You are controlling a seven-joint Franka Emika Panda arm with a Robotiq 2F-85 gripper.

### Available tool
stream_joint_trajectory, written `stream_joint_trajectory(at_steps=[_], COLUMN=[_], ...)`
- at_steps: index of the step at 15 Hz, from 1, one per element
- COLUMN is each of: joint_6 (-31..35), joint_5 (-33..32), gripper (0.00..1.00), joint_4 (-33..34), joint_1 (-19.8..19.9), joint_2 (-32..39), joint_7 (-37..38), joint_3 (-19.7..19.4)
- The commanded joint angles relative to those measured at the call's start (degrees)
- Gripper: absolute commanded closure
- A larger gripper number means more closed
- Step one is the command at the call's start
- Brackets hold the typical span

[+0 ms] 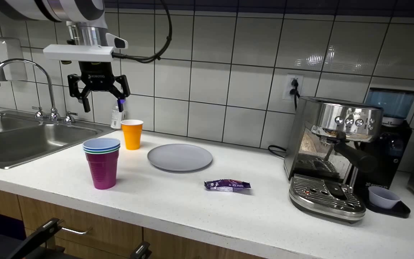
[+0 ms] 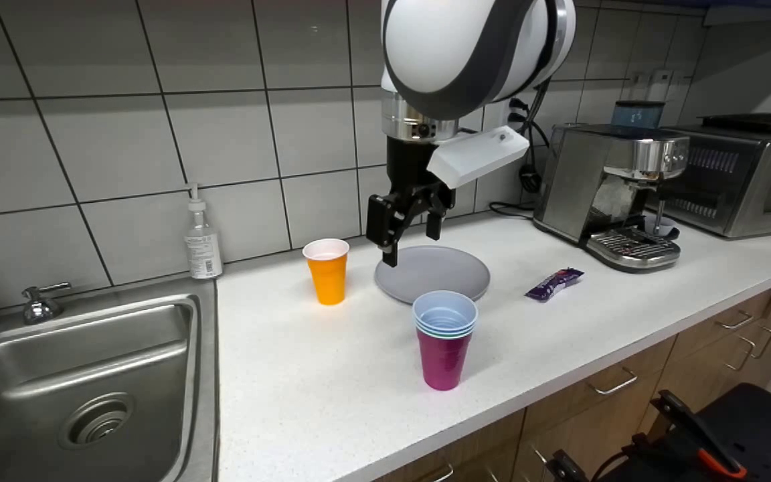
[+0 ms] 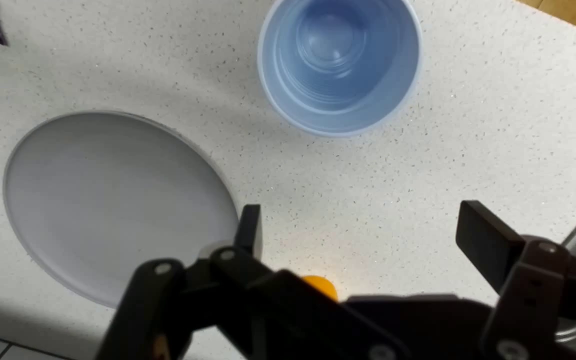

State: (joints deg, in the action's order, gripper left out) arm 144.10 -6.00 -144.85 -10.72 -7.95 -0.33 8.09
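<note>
In an exterior view the claw [image 1: 103,107] just hangs there above the counter [image 1: 164,205], jaws spread wide, cup stack [image 1: 102,169] and orange cup [image 1: 132,138] standing below. In an exterior view the plate [image 2: 440,271] sits between the orange cup and a packet [image 2: 554,285]. Wrist view peers right down into the cup stack, with the orange cup mostly hidden by the claw.

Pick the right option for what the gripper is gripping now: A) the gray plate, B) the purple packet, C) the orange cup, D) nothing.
D: the gripper hangs open above the counter, its jaws apart with nothing clasped between them.
</note>
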Motion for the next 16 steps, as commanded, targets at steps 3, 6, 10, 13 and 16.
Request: stream_joint_trajectory(at_steps=[3,6,10,13,16], joint_6=[1.3,2.5,3.2,3.5,3.8], joint_5=[-0.2,-0.6,-1.0,-1.5,-2.0], gripper=[0.0,0.0,0.0,0.0,0.0], joint_4=[4.5,6.0,8.3,10.0,11.9], joint_1=[1.0,1.3,1.6,1.8,1.7], joint_2=[4.6,6.6,9.2,11.2,13.5], joint_7=[-0.4,0.6,1.8,3.0,4.6], joint_3=[0.3,0.2,-0.1,-0.6,-1.1])
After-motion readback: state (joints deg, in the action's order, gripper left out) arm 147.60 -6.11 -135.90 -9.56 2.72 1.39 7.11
